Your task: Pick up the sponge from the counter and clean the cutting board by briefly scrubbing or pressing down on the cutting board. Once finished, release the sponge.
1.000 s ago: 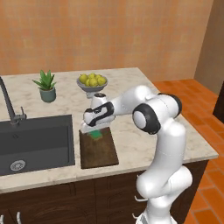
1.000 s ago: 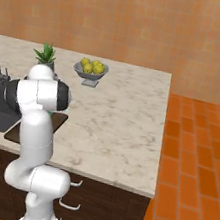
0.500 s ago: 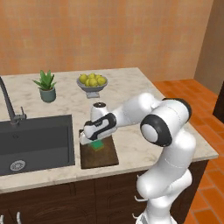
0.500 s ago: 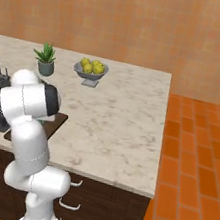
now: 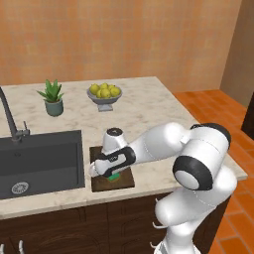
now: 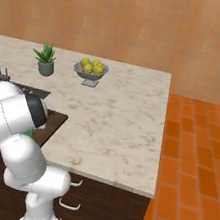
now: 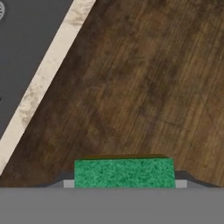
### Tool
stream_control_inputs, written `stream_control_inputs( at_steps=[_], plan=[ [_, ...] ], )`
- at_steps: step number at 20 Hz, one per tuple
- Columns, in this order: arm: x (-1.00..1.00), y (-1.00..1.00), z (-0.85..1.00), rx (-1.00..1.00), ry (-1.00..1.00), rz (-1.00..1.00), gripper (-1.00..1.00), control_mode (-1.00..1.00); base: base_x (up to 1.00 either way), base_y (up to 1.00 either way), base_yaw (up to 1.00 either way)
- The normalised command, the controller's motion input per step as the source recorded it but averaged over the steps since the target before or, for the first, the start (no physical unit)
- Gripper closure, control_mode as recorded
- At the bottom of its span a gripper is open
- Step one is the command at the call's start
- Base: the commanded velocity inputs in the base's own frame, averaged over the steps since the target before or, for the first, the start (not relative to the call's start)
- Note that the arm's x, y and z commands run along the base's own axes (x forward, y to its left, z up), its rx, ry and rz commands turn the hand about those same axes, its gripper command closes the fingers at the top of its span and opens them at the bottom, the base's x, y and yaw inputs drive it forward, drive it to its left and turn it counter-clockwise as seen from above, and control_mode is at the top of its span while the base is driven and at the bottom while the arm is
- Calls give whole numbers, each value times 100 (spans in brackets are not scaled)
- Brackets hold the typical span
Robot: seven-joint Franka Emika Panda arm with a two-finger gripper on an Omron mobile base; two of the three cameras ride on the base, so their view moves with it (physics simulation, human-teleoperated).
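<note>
The dark brown cutting board [image 5: 126, 181] lies on the beige counter [image 5: 149, 114] just right of the sink. My gripper [image 5: 110, 171] is low over the board's front half, shut on the green sponge [image 5: 114, 176], which rests against the wood. In the hand view the sponge [image 7: 124, 173] spans the gap between my two fingertips [image 7: 180, 183], with the board's grain [image 7: 144, 87] close beneath. In the right base view my arm covers most of the board [image 6: 55, 121]; a sliver of the sponge [image 6: 28, 132] peeks out.
The dark grey sink [image 5: 39, 158] with its faucet [image 5: 12, 119] borders the board on the left, across a thin strip of counter [image 7: 43, 83]. A potted plant [image 5: 52, 96] and a bowl of yellow fruit [image 5: 104, 93] stand at the back.
My arm has swung down and toward the counter's front edge with the sponge in the gripper. The sponge went from above the board's back part to down on its front part.
</note>
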Motion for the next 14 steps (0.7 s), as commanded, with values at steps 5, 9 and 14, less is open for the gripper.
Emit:
stream_control_inputs(
  at_steps=[5,9,14],
  plan=[
    [-15,20,-26,9,0,0,100,-100,0,0,0],
    [-5,52,-19,13,0,0,100,-100,0,0,0],
    [-33,67,-5,9,0,0,100,-100,0,0,0]
  ],
)
